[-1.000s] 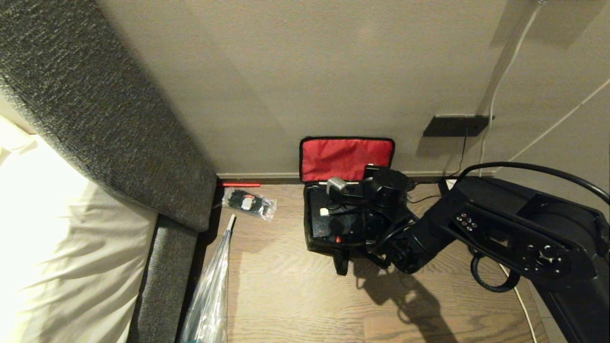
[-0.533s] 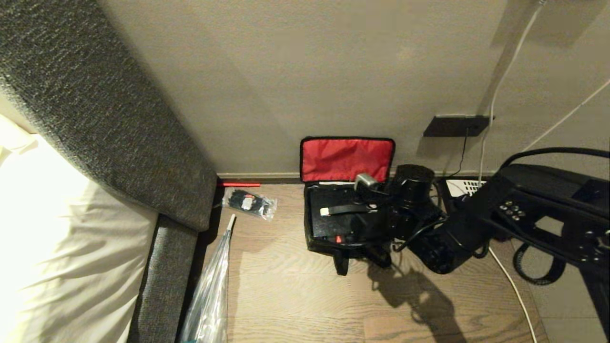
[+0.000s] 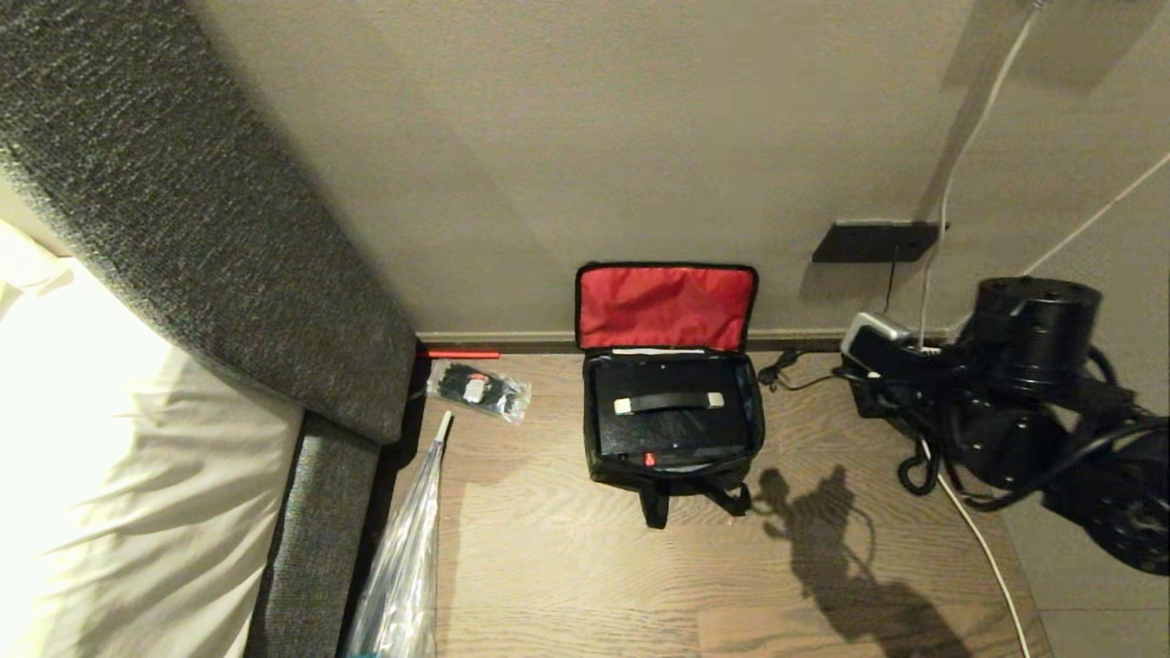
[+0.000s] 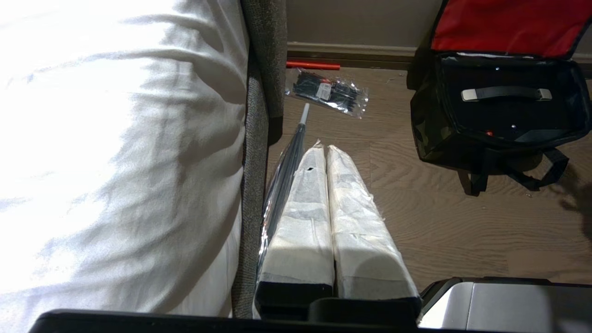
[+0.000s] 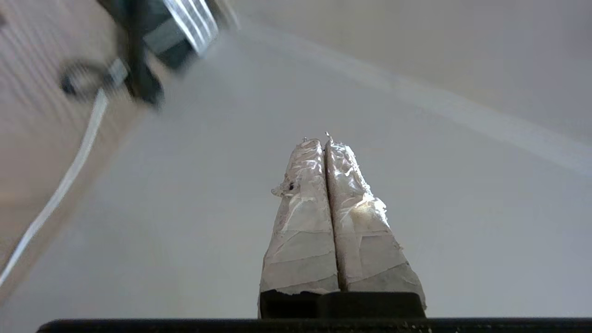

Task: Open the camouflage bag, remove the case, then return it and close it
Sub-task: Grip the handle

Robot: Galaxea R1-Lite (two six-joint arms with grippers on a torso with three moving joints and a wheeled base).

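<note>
The camouflage bag (image 3: 594, 468) stands open on the wooden floor against the wall, its red-lined lid (image 3: 665, 305) leaning upright on the wall. The black case (image 3: 667, 429) lies inside it, its strap handle (image 3: 668, 402) on top. The left wrist view shows the same bag (image 4: 430, 129) with the case (image 4: 504, 118) in it. My right arm (image 3: 1015, 384) hangs well to the right of the bag, clear of it. My right gripper (image 5: 324, 138) is shut and empty, facing the bare wall. Beside the bed, my left gripper (image 4: 322, 149) is parked, shut and empty.
A clear packet of black items (image 3: 478, 388) lies left of the bag. An umbrella in a clear sleeve (image 3: 402, 557) rests along the grey bed frame (image 3: 320, 512). A wall socket (image 3: 876, 241) is right of the bag, and a white cable (image 3: 983, 548) is under my right arm.
My right arm has swung away from over the bag to the right and upward, uncovering the case. Its gripper stays shut and empty. The bag and case have not moved.
</note>
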